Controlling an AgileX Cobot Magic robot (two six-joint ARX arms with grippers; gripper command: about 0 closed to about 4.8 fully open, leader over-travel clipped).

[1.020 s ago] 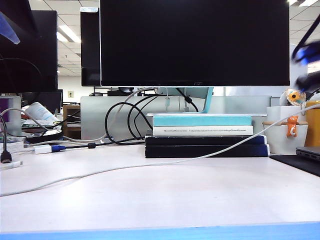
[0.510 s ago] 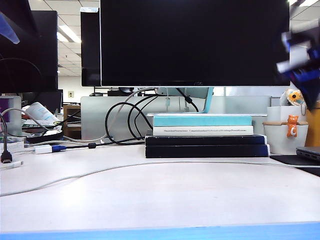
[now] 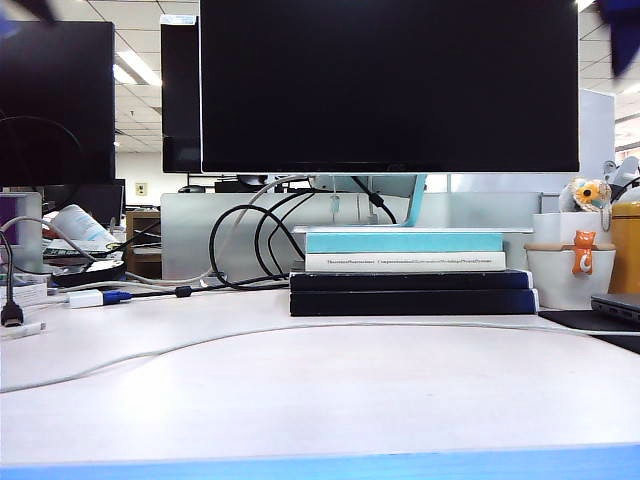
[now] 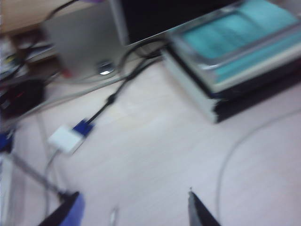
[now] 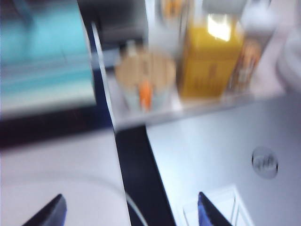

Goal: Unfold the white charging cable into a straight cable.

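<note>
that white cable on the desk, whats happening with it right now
Nothing holds the white charging cable at this moment. It lies loose on the desk as one long shallow curve in front of the stack of books, not yet fully straight. Both arms are lifted off it: the left claw hangs open above the desk near the cable, and the right claw is open too, up over the right end beside the laptop.
</note>
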